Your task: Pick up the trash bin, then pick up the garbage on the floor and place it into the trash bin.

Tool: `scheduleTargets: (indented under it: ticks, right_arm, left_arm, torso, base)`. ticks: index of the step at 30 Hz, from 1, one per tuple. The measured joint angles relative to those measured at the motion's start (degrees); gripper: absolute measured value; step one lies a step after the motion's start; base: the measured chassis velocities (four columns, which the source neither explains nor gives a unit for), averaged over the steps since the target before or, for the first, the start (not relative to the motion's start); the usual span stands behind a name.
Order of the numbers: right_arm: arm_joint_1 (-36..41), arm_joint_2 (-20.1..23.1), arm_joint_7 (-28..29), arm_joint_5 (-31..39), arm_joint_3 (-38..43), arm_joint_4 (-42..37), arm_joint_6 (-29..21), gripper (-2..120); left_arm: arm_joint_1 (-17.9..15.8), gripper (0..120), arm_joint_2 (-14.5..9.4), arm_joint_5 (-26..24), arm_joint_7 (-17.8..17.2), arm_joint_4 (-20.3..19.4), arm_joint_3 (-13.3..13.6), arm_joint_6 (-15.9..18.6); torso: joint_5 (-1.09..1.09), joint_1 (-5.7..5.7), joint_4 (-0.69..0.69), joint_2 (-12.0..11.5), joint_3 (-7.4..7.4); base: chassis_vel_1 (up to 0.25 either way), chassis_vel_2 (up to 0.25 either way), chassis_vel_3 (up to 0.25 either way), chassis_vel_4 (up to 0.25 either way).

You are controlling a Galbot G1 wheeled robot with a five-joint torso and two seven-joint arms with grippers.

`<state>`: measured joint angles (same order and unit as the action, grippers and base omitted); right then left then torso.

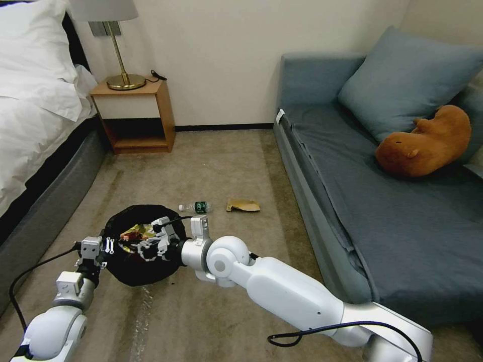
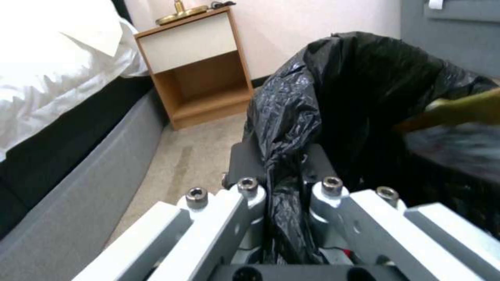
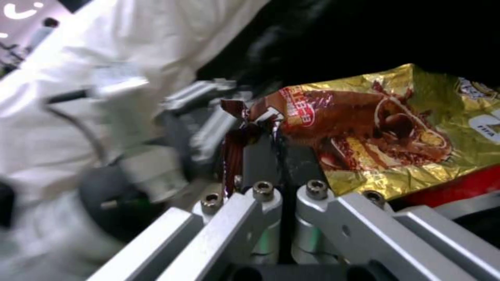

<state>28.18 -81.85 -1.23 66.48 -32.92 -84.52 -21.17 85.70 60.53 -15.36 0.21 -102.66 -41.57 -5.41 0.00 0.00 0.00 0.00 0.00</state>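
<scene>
The left claw (image 1: 108,247) pinched the black-lined rim of the trash bin (image 1: 132,271). Over the bin's mouth, the right claw (image 3: 273,150) was pressed together on the gold-brown wrapper (image 3: 385,128). Farther off on the floor lay the bottle (image 1: 196,206) and paper bag (image 1: 242,205).

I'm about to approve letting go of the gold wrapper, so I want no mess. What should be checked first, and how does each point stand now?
1. Left gripper shut on the trash bin rim and bag: ok.
2. Right gripper pinching the gold-brown wrapper by one end: ok.
3. Wrapper over the bin's mouth, black liner behind it: ok.
4. Bin hanging level: cannot tell; in the left wrist view it looks tilted.
5. Red-and-white wrapper already in the bin beneath: ok.
6. Bottle and brown paper bag on the carpet, apart from both arms: ok, still to collect.
</scene>
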Motion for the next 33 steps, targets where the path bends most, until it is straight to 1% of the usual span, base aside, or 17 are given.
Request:
scheduleTargets:
  ticks: [6,9,12,14,15,17,18,20,21,23,24,26,27,28,30,31,33]
  right_arm:
    - [0.2,-1.0,-0.1,-3.4,0.0,3.5,1.6,2]
    - [0.6,-0.8,0.0,-5.1,0.0,3.8,2.2,15]
    - [0.7,-0.7,0.0,-5.4,0.0,3.8,2.2,20]
    - [1.0,-0.6,0.1,-6.1,0.0,3.8,2.4,31]
    - [1.0,-0.6,0.1,-6.1,0.0,3.8,2.4,31]
    - [1.2,-0.6,0.2,-6.8,0.2,3.9,2.6,43]
    - [1.2,-0.6,0.2,-6.8,0.2,3.9,2.6,43]
    - [1.3,-0.6,0.9,-8.1,0.6,4.1,3.2,55]
    - [1.3,-0.6,0.9,-8.1,0.6,4.1,3.2,55]
    - [1.3,-0.6,2.3,-10.2,1.0,4.8,4.3,63]
    - [1.3,-0.6,2.3,-10.2,1.0,4.8,4.3,63]
    - [1.3,-0.6,4.9,-14.5,1.7,7.0,5.8,76]
    - [1.3,-0.6,5.6,-16.0,2.1,8.1,6.2,79]
    - [1.3,-0.6,5.6,-16.0,2.1,8.1,6.2,79]
    - [1.2,-0.5,7.2,-19.7,3.2,11.2,6.6,91]
    - [1.2,-0.5,7.2,-19.7,3.2,11.2,6.6,91]
    - [1.2,-1.0,8.9,-23.3,4.8,14.8,6.8,98]
  left_arm:
    - [1.1,6,0.4,0.0,0.2,-0.5,-0.8,-0.4]
    - [1.2,6,0.3,0.1,0.2,-0.5,-1.2,-0.5]
    - [1.2,6,0.3,0.1,0.2,-0.5,-1.2,-0.5]
    - [1.0,6,0.2,0.0,0.2,-0.5,-1.1,-0.5]
    - [1.0,6,0.2,0.0,0.2,-0.5,-1.1,-0.5]
    - [0.7,6,0.2,0.0,0.2,-0.5,-0.9,-0.5]
    - [0.7,6,0.2,0.0,0.2,-0.5,-0.9,-0.5]
    - [0.4,6,0.0,0.0,0.2,0.3,-1.1,-0.5]
    - [0.4,6,0.0,0.0,0.2,0.3,-1.1,-0.5]
    - [-0.2,6,-0.3,0.0,-0.1,1.7,-2.0,-0.6]
    - [-0.2,6,-0.3,0.0,-0.1,1.7,-2.0,-0.6]
    - [-1.1,6,-1.3,-0.2,-1.0,4.1,-3.9,-0.9]
    - [-1.4,6,-1.8,-0.7,-1.4,5.0,-4.7,-0.9]
    - [-1.4,6,-1.8,-0.7,-1.4,5.0,-4.7,-0.9]
    - [-2.0,6,-2.9,-1.7,-2.6,6.8,-6.3,-0.9]
    - [-2.0,6,-2.9,-1.7,-2.6,6.8,-6.3,-0.9]
    - [-2.4,6,-3.7,-2.4,-3.3,8.2,-7.4,-0.9]
  torso:
    - [0.0,0.0,0.01,0.0,0.0]
    - [0.0,0.0,0.0,0.0,0.0]
    - [0.0,0.0,0.0,0.0,0.0]
    - [0.0,0.0,0.0,0.0,0.0]
    - [0.0,0.0,0.0,0.0,0.0]
    - [0.0,0.0,0.0,0.0,0.0]
    - [0.0,0.0,0.0,0.0,0.0]
    - [0.0,0.0,0.0,0.0,0.0]
    - [0.0,0.0,0.0,0.0,0.0]
    - [0.0,0.0,0.0,0.0,0.0]
    - [0.0,0.0,0.0,0.0,0.0]
    - [0.0,0.0,0.0,0.0,0.0]
    - [0.0,0.0,0.01,0.0,0.0]
    - [0.0,0.0,0.01,0.0,0.0]
    - [0.0,0.0,0.0,0.0,0.0]
    - [0.0,0.0,0.0,0.0,0.0]
    - [-0.01,0.0,0.0,0.0,0.0]
  base:
    - [0.0,0.0,0.0,0.0]
    - [0.0,0.0,0.0,0.0]
    - [0.0,0.0,0.0,0.0]
    - [0.0,0.0,0.0,0.0]
    - [0.0,0.0,0.0,0.0]
    - [0.0,0.0,0.0,0.0]
    - [0.0,0.0,0.0,0.0]
    - [0.0,0.0,0.0,0.0]
    - [0.0,0.0,0.0,0.0]
    - [0.0,0.0,0.0,0.0]
    - [0.0,0.0,0.0,0.0]
    - [0.0,0.0,0.0,0.0]
    - [0.0,0.0,0.0,0.0]
    - [0.0,0.0,0.0,0.0]
    - [0.0,0.0,0.0,0.0]
    - [0.0,0.0,0.0,0.0]
    - [0.0,0.0,0.0,0.0]
